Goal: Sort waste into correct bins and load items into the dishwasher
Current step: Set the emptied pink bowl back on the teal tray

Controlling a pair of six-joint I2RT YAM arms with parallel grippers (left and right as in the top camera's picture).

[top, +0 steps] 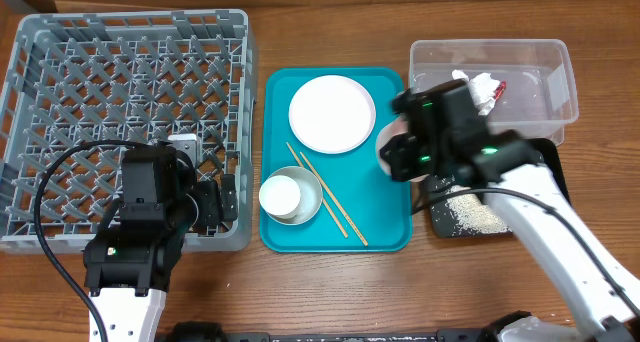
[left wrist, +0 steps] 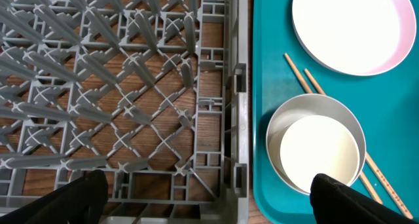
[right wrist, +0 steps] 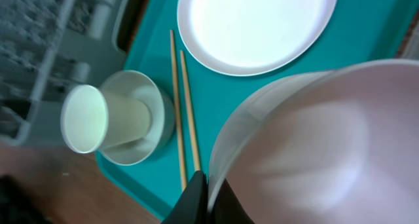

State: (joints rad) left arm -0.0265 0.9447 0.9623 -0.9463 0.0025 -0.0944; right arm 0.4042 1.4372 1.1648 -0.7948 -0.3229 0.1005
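My right gripper is shut on the rim of the small white dish with a pink outside, held tilted above the teal tray's right edge. On that tray lie the large white plate, the wooden chopsticks, and the white cup inside the grey metal bowl. My left gripper hangs open over the front right corner of the grey dish rack.
At the back right, the clear tub holds crumpled white tissue and a red wrapper. Below it, the black tray holds white rice grains. A black cable loops over the rack's front left.
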